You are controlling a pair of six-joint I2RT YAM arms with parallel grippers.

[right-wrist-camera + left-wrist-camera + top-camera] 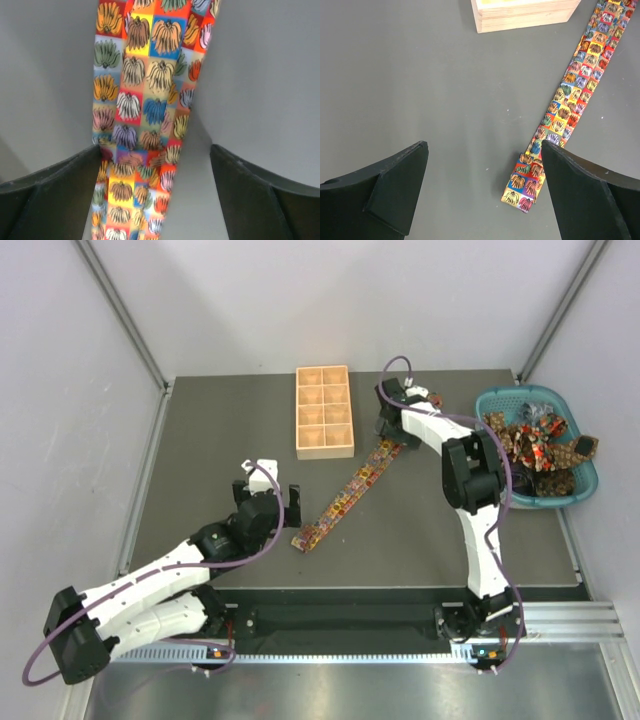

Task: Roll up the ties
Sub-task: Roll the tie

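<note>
From above, the colourful tie (345, 495) is lying on the table (210, 450) along a 7-to-1 o'clock line, its near end at 4 to 5 o'clock of the nearer left gripper (268, 496), whose wrist view is showing parted jaws with that end at 4 o'clock, while the right gripper (155, 148), equally spread, is straddling the far end.

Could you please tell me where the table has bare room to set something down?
Bare: the mat left of the wooden tray, and the patch between the laid-out tie and the right arm. Crowded: between that arm and the basket.
</note>
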